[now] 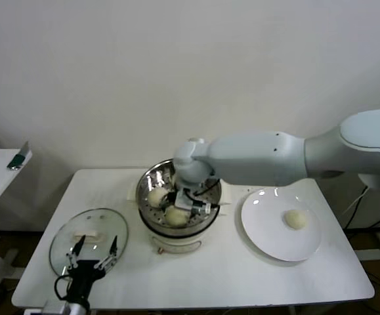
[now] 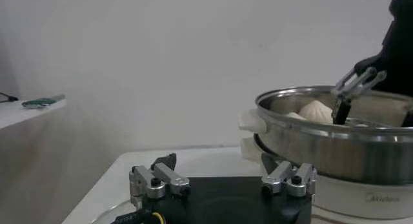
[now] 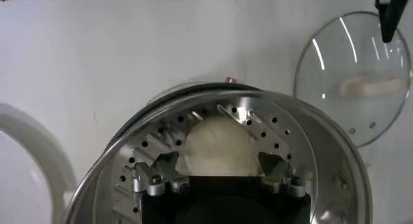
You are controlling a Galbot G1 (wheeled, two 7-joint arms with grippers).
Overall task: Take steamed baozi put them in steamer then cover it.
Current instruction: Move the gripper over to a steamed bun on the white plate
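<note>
Cream-white dough bun between the right hand's parted fingers, low inside the shiny steel steamer pot. Could stick and lift if withdrawn crooked. Left hand spread, beside glass lid.

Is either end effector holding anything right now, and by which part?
The right end effector has a baozi between its fingers, at the sides, inside the steamer; actual contact cannot be told. The left end effector holds nothing.

Steamer mouth: blocked by right gripper and arm, buns beneath. Plate: open above, one bun. Lid: left gripper overhead. Bare table between steamer and plate.
</note>
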